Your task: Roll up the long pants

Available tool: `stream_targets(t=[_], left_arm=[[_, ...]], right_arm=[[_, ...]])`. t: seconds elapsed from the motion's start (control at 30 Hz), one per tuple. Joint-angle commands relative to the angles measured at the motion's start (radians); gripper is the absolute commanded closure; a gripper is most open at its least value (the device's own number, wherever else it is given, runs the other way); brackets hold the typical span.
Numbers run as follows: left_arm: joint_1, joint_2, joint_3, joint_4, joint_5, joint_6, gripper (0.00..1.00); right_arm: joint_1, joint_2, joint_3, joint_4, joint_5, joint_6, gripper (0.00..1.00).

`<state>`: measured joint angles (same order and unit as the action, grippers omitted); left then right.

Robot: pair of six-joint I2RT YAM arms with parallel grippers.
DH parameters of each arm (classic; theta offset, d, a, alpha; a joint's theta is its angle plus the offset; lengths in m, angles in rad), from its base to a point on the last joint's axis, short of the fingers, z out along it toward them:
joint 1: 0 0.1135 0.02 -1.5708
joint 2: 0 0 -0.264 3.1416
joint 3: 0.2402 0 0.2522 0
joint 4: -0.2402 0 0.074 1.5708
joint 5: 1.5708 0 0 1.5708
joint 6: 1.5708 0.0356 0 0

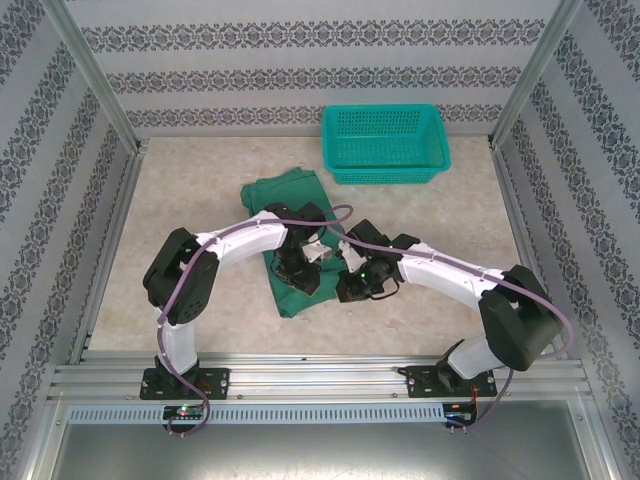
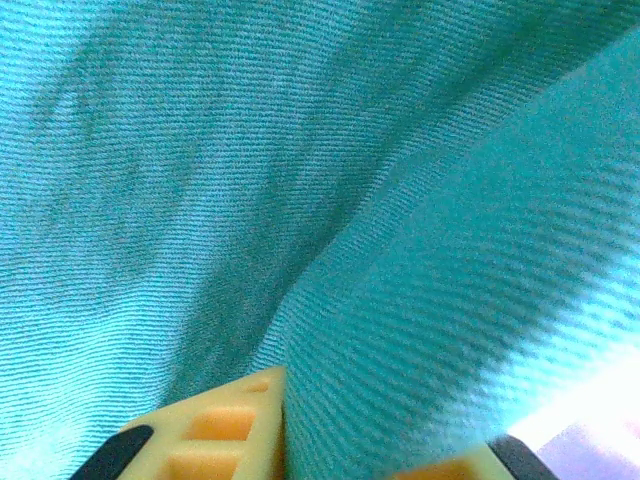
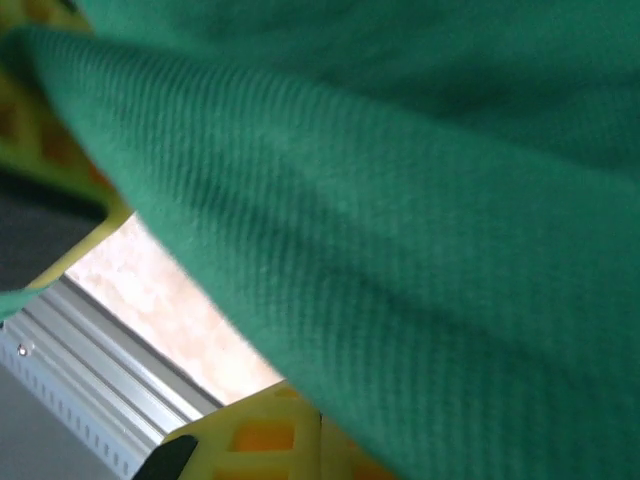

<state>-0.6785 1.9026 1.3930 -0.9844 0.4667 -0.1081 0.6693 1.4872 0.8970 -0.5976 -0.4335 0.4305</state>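
Green pants (image 1: 285,192) lie bunched on counter (image 1: 450,230), near-left of basket (image 1: 385,172), w/ L pincer (image 2: 370,420) part open & R pincer (image 3: 340,440) clamped on pants' fabric.

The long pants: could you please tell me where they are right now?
In the top view, the long pants lie mid-table, in front and left of the teal basket, their near end pinched by the right gripper only.

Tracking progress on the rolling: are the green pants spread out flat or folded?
Folded: the long pants lie as a narrow layered strip on the table, no separate legs showing. Whether any part is rolled, cannot tell.
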Motion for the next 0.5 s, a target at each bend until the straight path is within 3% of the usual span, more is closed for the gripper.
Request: stream_targets(t=[0.0, 0.27, 0.47], left_arm=[[0.015, -0.044, -0.015, 0.004, -0.044, 0.019, 0.80], [0.016, -0.079, -0.011, 0.003, -0.141, 0.019, 0.75], [0.016, -0.085, 0.002, -0.028, -0.246, 0.031, 0.78]], right_arm=[[-0.024, 0.028, 0.047, -0.021, 0.026, -0.040, 1.00], [-0.037, 0.114, 0.123, -0.014, 0.034, -0.049, 1.00], [-0.046, 0.141, 0.160, -0.019, 0.051, -0.052, 1.00]])
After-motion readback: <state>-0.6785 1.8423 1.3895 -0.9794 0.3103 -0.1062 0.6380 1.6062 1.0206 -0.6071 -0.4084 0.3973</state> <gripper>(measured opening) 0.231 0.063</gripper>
